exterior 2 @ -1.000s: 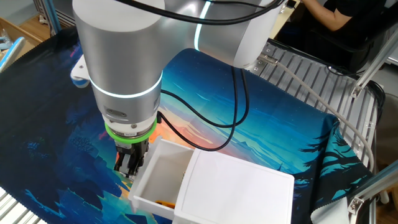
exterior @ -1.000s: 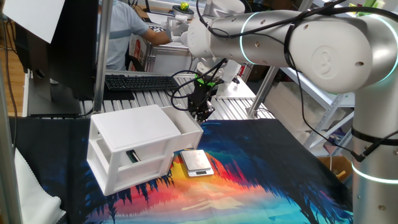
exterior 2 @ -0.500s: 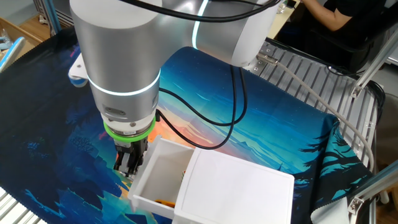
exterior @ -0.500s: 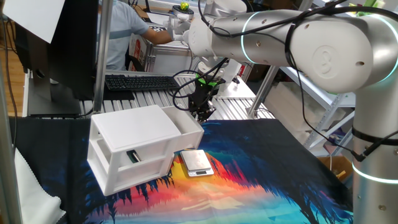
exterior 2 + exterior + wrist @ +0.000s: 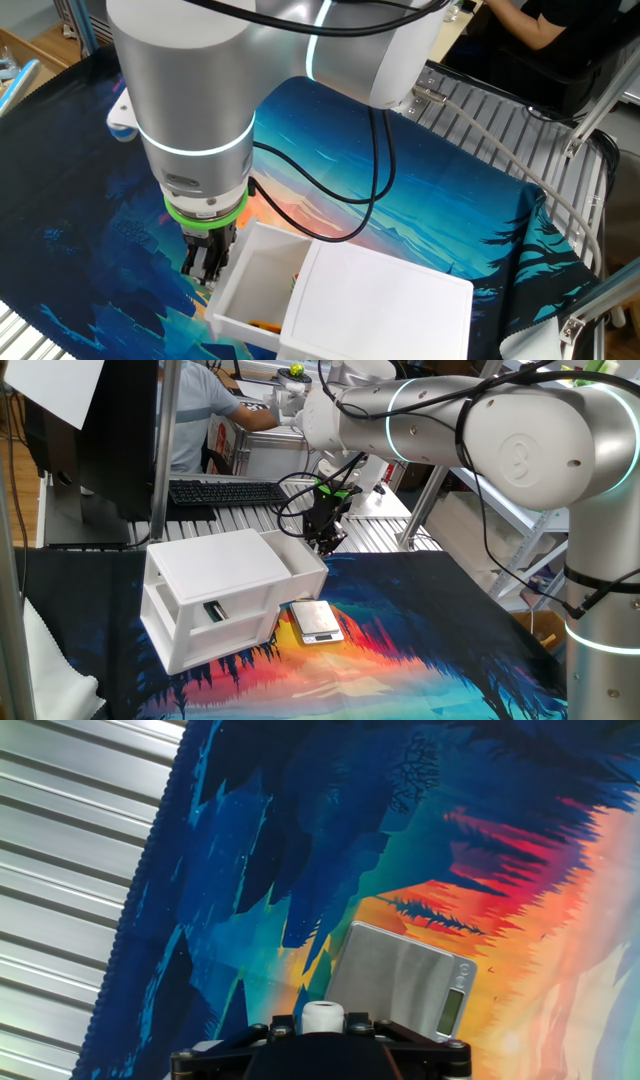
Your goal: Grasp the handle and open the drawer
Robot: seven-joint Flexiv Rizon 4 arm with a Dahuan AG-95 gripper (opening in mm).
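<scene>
The white two-tier cabinet (image 5: 205,575) stands on the colourful mat. Its upper drawer (image 5: 303,563) is pulled partway out towards the back right; in the other fixed view it shows as an open-topped white tray (image 5: 262,275). My gripper (image 5: 325,542) is at the drawer's front panel, also seen in the other fixed view (image 5: 205,270). In the hand view the small white handle (image 5: 323,1016) sits between my black fingers (image 5: 275,1026), and the gripper (image 5: 323,1021) is shut on it.
A flat silver scale (image 5: 317,620) lies on the mat right in front of the cabinet and shows above and to the right of the handle in the hand view (image 5: 405,982). The ribbed metal table (image 5: 70,870) borders the mat. A keyboard (image 5: 228,491) and a seated person (image 5: 200,410) are behind.
The arm's upper body has shifted very slightly. The gripper stays on the handle and the drawer shows no clear movement.
</scene>
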